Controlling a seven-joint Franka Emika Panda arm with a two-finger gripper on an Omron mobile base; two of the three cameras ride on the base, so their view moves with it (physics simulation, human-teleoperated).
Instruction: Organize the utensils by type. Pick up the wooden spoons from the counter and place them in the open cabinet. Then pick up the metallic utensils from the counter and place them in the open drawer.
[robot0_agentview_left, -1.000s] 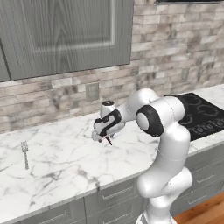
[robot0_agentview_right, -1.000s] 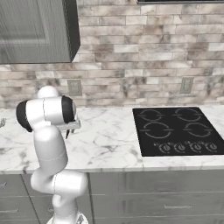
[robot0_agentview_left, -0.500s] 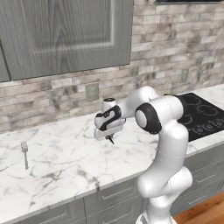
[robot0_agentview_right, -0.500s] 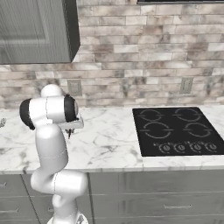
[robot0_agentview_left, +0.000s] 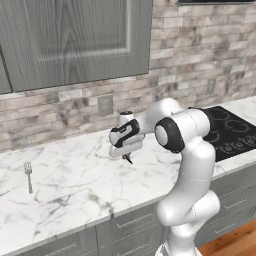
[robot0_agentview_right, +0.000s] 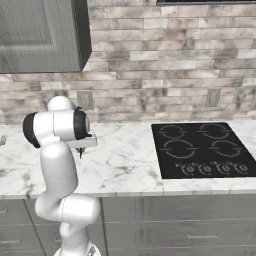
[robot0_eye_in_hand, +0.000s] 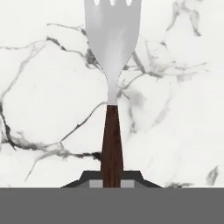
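Observation:
My gripper (robot0_eye_in_hand: 112, 181) is shut on the dark brown handle of a fork (robot0_eye_in_hand: 113, 39), whose silver head points away over the white marble counter (robot0_eye_in_hand: 43, 65). In the left base view the gripper (robot0_agentview_left: 128, 156) hangs just above the counter (robot0_agentview_left: 75, 190), with the dark handle end poking out below the hand. The right base view shows the gripper (robot0_agentview_right: 81, 150) behind my upper arm. A second small silver fork (robot0_agentview_left: 28, 176) lies on the counter far to the left, also at the left edge (robot0_agentview_right: 2, 141). The wooden spoons and the open drawer are out of view.
A black cooktop (robot0_agentview_right: 202, 149) is set into the counter to the right. Grey wall cabinets (robot0_agentview_left: 75, 40) hang above a stone-tile backsplash with a wall outlet (robot0_agentview_left: 105, 104). Grey base drawers (robot0_agentview_right: 175, 230) run below the counter edge.
The jaws have come together on the fork's handle. The hand stays at nearly the same spot over the counter.

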